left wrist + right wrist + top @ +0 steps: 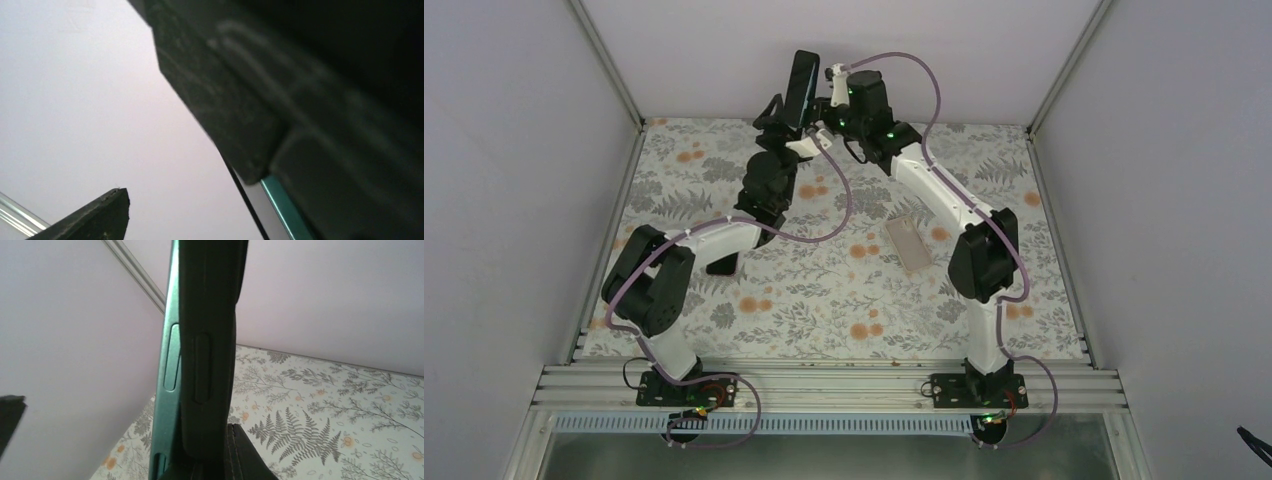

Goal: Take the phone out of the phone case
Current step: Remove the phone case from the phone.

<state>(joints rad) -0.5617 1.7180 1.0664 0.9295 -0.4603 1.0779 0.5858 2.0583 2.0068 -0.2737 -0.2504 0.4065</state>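
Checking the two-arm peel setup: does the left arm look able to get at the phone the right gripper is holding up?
Probably yes. The right gripper holds the cased phone upright in the air, and the left gripper sits open right beside it with nothing between them.

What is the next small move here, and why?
Probably the left tool should peel the case further off the phone. The phone is held up in the air. The right wrist view shows its teal edge already out of the case along one side, and the case's button cover sits beside the phone's button, not over it.
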